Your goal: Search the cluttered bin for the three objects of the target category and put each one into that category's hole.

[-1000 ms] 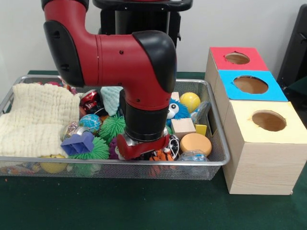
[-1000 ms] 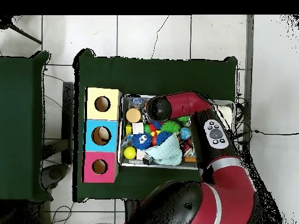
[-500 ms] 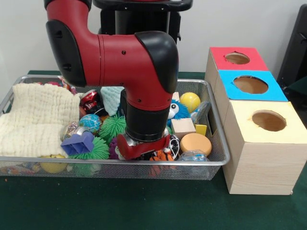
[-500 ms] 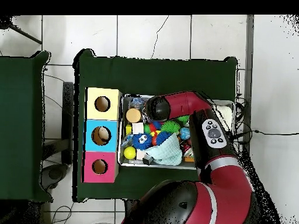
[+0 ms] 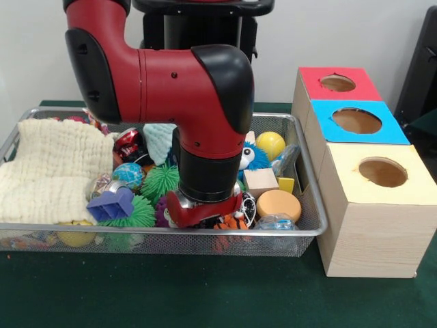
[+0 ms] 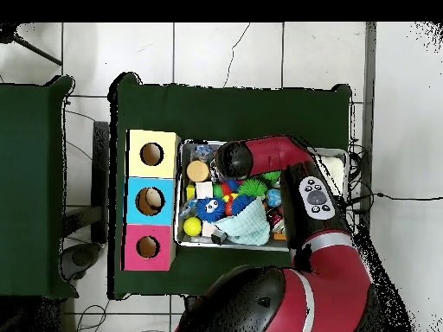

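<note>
Front view showed you the red and black arm (image 5: 171, 89) reaching down into the wire mesh bin (image 5: 311, 225), its gripper (image 5: 203, 213) buried among the toys near the bin's front wall; you could not tell whether it was open or closed. Just beside it sat a round orange wooden disc (image 5: 278, 203), a plain wooden cube (image 5: 260, 180), a yellow ball (image 5: 271, 144), a green spiky ball (image 5: 159, 179) and a blue plastic block (image 5: 111, 203), with a cream knitted cloth (image 5: 51, 167) filling one end. Three wooden boxes stood beside the bin, each with a hole: red-topped (image 5: 339, 83), blue-topped (image 5: 356, 121) and yellow-topped (image 5: 382, 171). Overhead view gave you the arm's wrist (image 6: 232, 158) over the bin's corner nearest the yellow-topped box (image 6: 152, 154).
</note>
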Action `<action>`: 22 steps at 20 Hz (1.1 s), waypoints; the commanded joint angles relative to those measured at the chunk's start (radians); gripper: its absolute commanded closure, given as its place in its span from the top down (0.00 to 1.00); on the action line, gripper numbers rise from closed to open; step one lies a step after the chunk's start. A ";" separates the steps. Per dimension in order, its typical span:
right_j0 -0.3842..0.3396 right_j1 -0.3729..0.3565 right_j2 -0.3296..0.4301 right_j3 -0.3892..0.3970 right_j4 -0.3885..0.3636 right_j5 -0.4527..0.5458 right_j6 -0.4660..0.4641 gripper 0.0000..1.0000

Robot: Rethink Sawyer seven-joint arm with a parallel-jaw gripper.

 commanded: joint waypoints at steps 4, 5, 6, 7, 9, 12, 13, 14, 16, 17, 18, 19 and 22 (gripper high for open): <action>0.158 0.002 -0.130 0.039 0.165 -0.106 0.528 0.00; 0.154 -0.012 -0.135 0.056 0.181 -0.101 0.519 0.00; 0.150 -0.026 -0.141 0.074 0.197 -0.097 0.510 0.00; 0.134 -0.039 -0.136 0.102 0.206 -0.114 0.493 0.00; 0.100 -0.045 -0.126 0.129 0.213 -0.136 0.442 0.00; 0.069 -0.030 -0.111 0.135 0.208 -0.163 0.402 0.00; 0.066 -0.026 -0.109 0.134 0.206 -0.168 0.398 0.00; 0.064 -0.018 -0.108 0.127 0.205 -0.171 0.393 0.00; 0.060 -0.007 -0.108 0.121 0.204 -0.181 0.380 0.00; 0.054 -0.004 -0.105 0.123 0.204 -0.188 0.370 0.00; 0.046 -0.002 -0.101 0.127 0.204 -0.195 0.359 0.00; 0.038 0.000 -0.098 0.131 0.203 -0.201 0.346 0.00; 0.018 0.001 -0.090 0.145 0.200 -0.215 0.324 0.00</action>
